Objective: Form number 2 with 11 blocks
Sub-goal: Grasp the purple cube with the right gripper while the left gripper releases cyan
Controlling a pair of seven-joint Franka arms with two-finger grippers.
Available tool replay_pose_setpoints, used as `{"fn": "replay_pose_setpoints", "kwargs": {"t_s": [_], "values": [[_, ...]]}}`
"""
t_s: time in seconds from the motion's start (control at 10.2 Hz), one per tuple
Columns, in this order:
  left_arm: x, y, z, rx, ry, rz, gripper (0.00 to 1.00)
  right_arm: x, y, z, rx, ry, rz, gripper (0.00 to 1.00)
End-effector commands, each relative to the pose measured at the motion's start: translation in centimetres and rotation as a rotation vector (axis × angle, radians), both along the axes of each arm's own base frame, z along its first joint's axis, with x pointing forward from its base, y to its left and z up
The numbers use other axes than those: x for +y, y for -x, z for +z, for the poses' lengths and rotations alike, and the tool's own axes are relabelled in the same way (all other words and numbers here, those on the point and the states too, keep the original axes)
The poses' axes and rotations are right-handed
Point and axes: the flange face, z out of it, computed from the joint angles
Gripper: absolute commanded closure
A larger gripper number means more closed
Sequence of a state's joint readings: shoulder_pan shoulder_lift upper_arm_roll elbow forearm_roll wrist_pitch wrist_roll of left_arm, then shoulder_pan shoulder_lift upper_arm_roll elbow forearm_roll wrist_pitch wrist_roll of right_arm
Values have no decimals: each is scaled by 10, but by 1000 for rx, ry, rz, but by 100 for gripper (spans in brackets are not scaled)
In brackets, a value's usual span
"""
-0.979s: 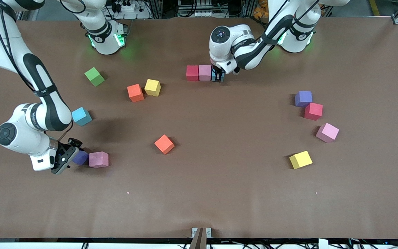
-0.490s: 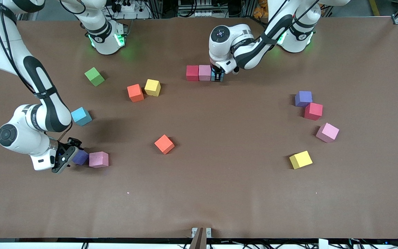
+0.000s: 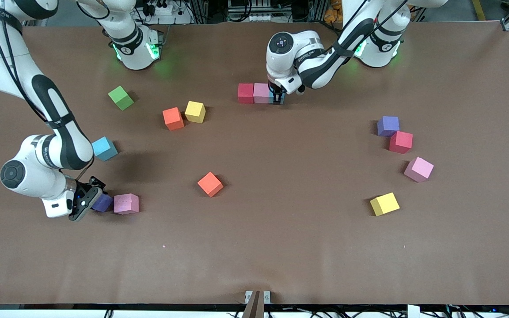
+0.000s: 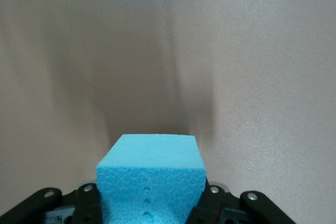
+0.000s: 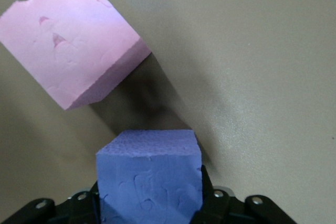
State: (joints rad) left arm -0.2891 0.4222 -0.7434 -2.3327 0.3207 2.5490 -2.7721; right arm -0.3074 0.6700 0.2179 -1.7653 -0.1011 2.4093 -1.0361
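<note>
A red block and a pink block lie side by side near the robots' bases. My left gripper is shut on a blue block right beside the pink one; the left wrist view shows this block between the fingers. My right gripper is closing on a purple block that rests on the table next to another pink block. In the right wrist view the purple block fills the jaws, with the pink block just past it.
Loose on the table: a blue block, green cube, orange, yellow and orange blocks. Toward the left arm's end lie purple, red, pink and yellow blocks.
My right gripper's fingers are closing on the purple block. The left gripper has kept the blue block beside the pink one.
</note>
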Motion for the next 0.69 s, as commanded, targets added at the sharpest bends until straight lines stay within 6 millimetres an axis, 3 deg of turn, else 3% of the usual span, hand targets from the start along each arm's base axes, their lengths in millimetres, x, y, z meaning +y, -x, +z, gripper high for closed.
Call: {"fn": "replay_pose_setpoints", "kwargs": {"t_s": [0.0,0.2,0.49,0.59], "values": [[-8,9,0,-9,-16,156,100,1,-2,1,-2,2,17,48],[-8,9,0,-8,-15,160,100,3,-3,4,-6,3,17,61],[-9,8,-3,2,-15,163,100,15,-1,19,29,6,38,67],[-11,7,-3,5,-12,166,100,18,-3,33,13,10,41,68]]}}
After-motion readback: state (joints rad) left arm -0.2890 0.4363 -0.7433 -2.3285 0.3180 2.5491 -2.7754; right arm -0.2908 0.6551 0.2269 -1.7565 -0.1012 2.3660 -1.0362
